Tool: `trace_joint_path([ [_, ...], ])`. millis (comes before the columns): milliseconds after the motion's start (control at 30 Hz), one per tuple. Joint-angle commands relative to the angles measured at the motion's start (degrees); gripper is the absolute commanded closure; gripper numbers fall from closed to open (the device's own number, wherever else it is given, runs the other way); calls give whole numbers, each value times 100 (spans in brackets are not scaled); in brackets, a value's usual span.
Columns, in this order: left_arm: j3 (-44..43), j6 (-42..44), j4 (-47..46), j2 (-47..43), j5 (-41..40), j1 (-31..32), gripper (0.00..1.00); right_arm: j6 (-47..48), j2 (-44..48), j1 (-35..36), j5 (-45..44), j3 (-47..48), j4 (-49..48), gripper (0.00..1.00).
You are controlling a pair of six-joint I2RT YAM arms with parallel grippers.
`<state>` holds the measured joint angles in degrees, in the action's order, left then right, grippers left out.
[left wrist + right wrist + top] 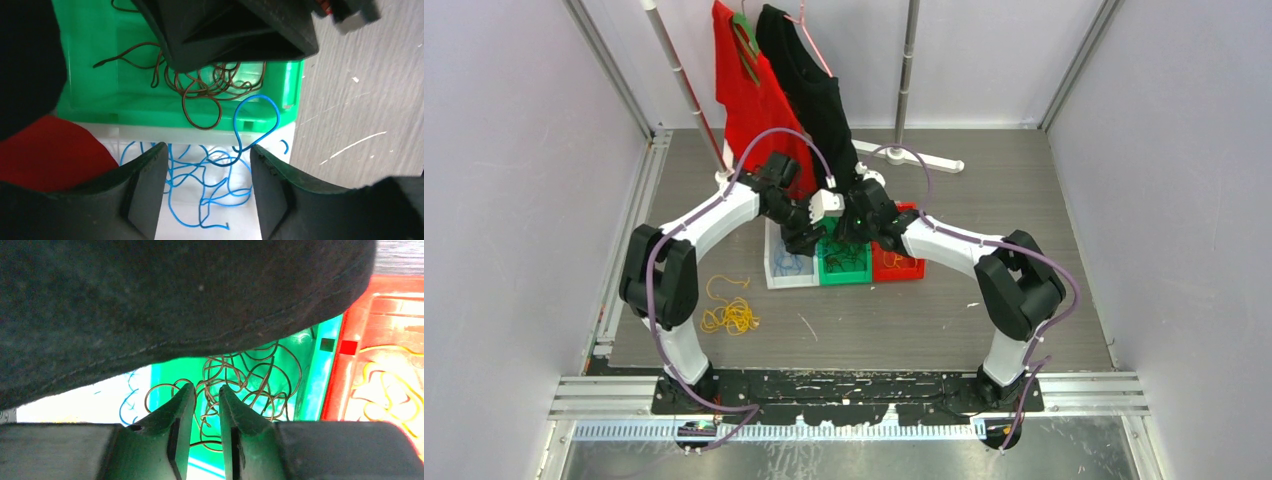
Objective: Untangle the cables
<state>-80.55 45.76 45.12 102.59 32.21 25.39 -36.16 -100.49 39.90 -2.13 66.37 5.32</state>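
Observation:
Blue cables (pixel 215 170) lie tangled in a white bin (pixel 280 150), and one blue loop (pixel 257 117) hangs over the rim of the green bin (pixel 100 95). My left gripper (pixel 207 165) hovers open over the blue cables with nothing between its fingers. Dark cables (pixel 250 370) form a knot in the green bin (pixel 312 380). Just above them my right gripper (pixel 206 392) has its jaws a narrow gap apart, with strands showing in the gap; contact is unclear. Yellow cables (pixel 390 385) fill the red bin (pixel 360 320). More yellow cables (pixel 729 315) lie loose on the table.
The white (pixel 774 275), green (pixel 844 268) and red (pixel 904 268) bins stand side by side mid-table. A red shirt (pixel 749 95) and a black shirt (pixel 809 80) hang on a rack behind them. The black shirt (pixel 175 300) covers the top of the right wrist view.

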Motion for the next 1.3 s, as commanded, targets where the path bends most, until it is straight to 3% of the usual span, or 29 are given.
trace_joint_path([
  [0,-10,499,-332,155,216,-97,43,-30,22,-9,-445,309,-156,74],
  [167,176,534,-612,212,264,-319,74,13,-6,-9,-928,284,96,89],
  [300,420,515,-762,59,327,-528,94,18,1,-1,-1116,225,97,93],
  [733,883,424,-1255,-136,-193,-522,96,415,-919,514,-1706,841,254,95],
  [833,830,425,-1117,-157,-315,-428,87,456,-1075,596,-2043,845,313,96],
  [967,391,420,-463,-340,-133,-403,62,484,-983,607,-2271,656,214,95],
  [1267,-681,285,1422,-950,219,-407,37,746,-304,601,-2288,665,126,77],
])
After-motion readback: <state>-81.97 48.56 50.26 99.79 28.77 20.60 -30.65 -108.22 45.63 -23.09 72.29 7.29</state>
